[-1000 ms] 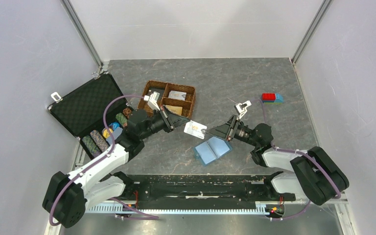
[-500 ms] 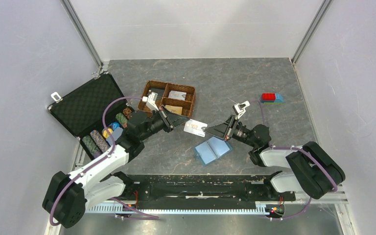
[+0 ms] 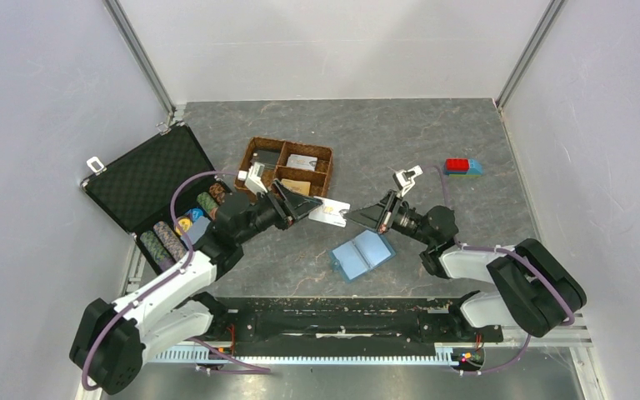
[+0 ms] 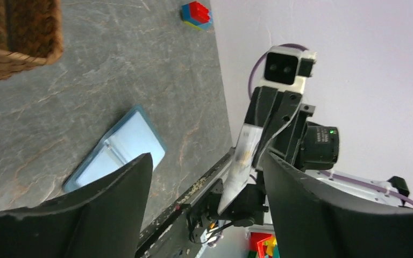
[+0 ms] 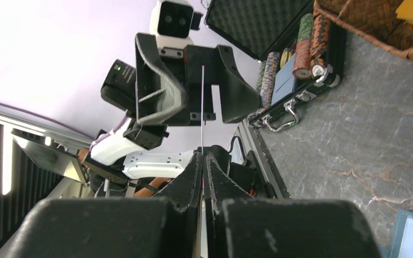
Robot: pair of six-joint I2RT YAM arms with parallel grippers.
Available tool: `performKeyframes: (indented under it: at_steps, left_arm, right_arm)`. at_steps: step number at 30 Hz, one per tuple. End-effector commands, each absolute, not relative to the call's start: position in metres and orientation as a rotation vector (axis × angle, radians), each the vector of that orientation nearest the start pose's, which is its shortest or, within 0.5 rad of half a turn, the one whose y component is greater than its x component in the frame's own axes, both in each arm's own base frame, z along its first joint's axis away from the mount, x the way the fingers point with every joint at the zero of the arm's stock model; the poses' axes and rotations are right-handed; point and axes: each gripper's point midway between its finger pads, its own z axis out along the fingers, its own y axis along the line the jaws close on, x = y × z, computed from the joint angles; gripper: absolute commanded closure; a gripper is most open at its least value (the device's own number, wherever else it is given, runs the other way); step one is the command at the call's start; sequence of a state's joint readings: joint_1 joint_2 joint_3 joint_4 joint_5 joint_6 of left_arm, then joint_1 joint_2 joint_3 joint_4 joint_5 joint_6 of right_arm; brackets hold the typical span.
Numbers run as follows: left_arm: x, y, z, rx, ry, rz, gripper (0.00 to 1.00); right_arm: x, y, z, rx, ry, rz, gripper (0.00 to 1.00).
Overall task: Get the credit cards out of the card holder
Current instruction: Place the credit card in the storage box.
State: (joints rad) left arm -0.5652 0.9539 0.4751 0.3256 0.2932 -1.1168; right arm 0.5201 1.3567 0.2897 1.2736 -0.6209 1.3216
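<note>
Top view: right gripper (image 3: 352, 219) is clamped tight on the 3 o'clock edge of a thin white rectangular plastic credit card (image 3: 331, 214), card up off the table. Left gripper (image 3: 307, 208) is spread wide at the card's 9 o'clock end, not gripping. Light-blue bifold card holder (image 3: 362, 254) lies open on the grey stone-look table (image 3: 433, 133), at 5 o'clock from the card. Brown wicker tray (image 3: 287, 143) sits at 11 o'clock; possibly more cards inside, too small to be sure.

Left wrist: black fingers (image 4: 107, 209) are apart, card (image 4: 239, 161) edge-on between them, touching neither. Holder (image 4: 119, 153) lies flat at 9 o'clock.

Right wrist: fingers (image 5: 185, 183) pinch the card (image 5: 201, 102), seen as a thin line. Black foam-lined case (image 5: 253, 21) with striped poker chips (image 5: 304, 45) at 1 o'clock.
</note>
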Motion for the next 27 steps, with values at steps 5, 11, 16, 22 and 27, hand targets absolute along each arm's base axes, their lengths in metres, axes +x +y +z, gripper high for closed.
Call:
performKeyframes:
  at_steps: [5, 11, 16, 22, 27]
  left_arm:
    - [0.238, -0.210, 0.212, -0.238, 2.024, -1.051, 0.00]
    - [0.231, -0.167, 0.204, -0.207, 2.075, -0.758, 0.00]
    - [0.222, -0.146, 0.210, -0.122, 2.096, -0.616, 0.00]
    - [0.213, -0.120, 0.224, -0.101, 2.055, -0.502, 0.00]
    - [0.205, -0.107, 0.231, -0.105, 2.021, -0.469, 0.00]
  right_arm:
    - [0.260, 0.293, 0.222, -0.055, 1.817, 1.654, 1.00]
    - [0.304, 0.306, 0.235, -0.073, 1.869, 1.539, 1.00]
    - [0.346, 0.326, 0.237, -0.070, 1.926, 1.484, 1.00]
    - [0.405, 0.339, 0.213, -0.002, 2.065, 1.282, 1.00]
    - [0.433, 0.357, 0.195, 0.050, 2.124, 1.225, 1.00]
